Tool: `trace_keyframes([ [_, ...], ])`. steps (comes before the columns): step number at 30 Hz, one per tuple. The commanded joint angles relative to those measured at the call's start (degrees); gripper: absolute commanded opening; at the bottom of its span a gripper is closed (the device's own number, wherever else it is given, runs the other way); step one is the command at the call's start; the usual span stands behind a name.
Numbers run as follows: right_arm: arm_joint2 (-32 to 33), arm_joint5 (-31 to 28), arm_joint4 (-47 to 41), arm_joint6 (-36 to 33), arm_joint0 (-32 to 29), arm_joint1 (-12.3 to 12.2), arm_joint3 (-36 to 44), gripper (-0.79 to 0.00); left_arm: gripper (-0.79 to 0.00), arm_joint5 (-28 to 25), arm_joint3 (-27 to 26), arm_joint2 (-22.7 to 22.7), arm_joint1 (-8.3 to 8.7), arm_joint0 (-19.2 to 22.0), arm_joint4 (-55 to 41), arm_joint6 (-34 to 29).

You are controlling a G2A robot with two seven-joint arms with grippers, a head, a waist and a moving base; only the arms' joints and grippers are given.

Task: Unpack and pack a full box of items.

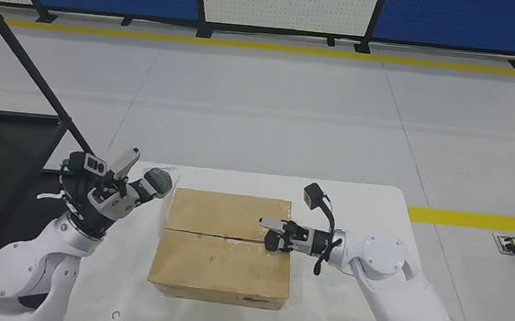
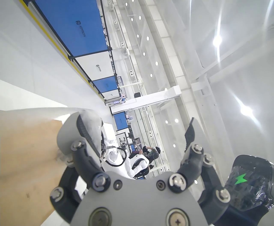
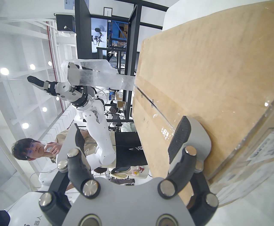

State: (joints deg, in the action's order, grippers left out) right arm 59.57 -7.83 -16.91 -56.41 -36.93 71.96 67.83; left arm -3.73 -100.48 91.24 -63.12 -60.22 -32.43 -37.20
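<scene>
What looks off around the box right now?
A strip of clear tape is stretched from the top edge of the box, at its seam, to one finger of the open left gripper. It clings there crumpled rather than being pinched. The box itself is shut.

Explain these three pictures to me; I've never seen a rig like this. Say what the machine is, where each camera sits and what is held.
It is a robot with two arms, each ending in a two-fingered gripper. The top view looks down from a camera above the arms: a closed cardboard box sits on a white table, an arm at each end. The other two pictures come from cameras on the wrists, so each shows its own fingers close up. The left gripper is open beside the box; a strip of clear tape clings to one finger and stretches to the box's top seam. The right gripper is open too, over the seam's other end, holding nothing.
</scene>
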Motion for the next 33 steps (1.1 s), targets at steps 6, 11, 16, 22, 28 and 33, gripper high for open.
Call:
trace_keyframes([
  [6,0.08,-0.40,-0.07,-0.31,-0.35,-0.03,-0.09,0.000,0.000,-0.14,-1.41,-2.62,-0.12,1.24,2.02,0.40],
  [11,0.22,-0.83,-0.37,-0.50,-0.49,-0.04,-0.39,0.000,0.000,-0.06,-2.40,-4.21,-0.19,1.99,2.64,-0.04],
  [16,0.62,-1.57,-0.86,0.01,-0.80,-0.06,-0.57,0.000,0.000,0.08,-3.54,-6.19,-0.28,2.10,3.84,-0.51],
  [22,1.92,-3.15,-0.89,1.55,-1.80,-0.32,0.57,0.000,0.000,0.37,-4.13,-8.81,-0.41,2.54,5.71,-1.05],
  [28,4.04,-4.11,-0.58,3.03,-3.80,-0.90,3.02,0.000,0.000,0.71,-4.36,-11.48,-0.60,3.00,7.63,-1.19],
  [33,5.04,-2.09,0.21,3.00,-4.92,-1.33,4.53,0.000,0.000,1.06,-4.12,-13.49,-0.79,3.75,8.59,-1.23],
])
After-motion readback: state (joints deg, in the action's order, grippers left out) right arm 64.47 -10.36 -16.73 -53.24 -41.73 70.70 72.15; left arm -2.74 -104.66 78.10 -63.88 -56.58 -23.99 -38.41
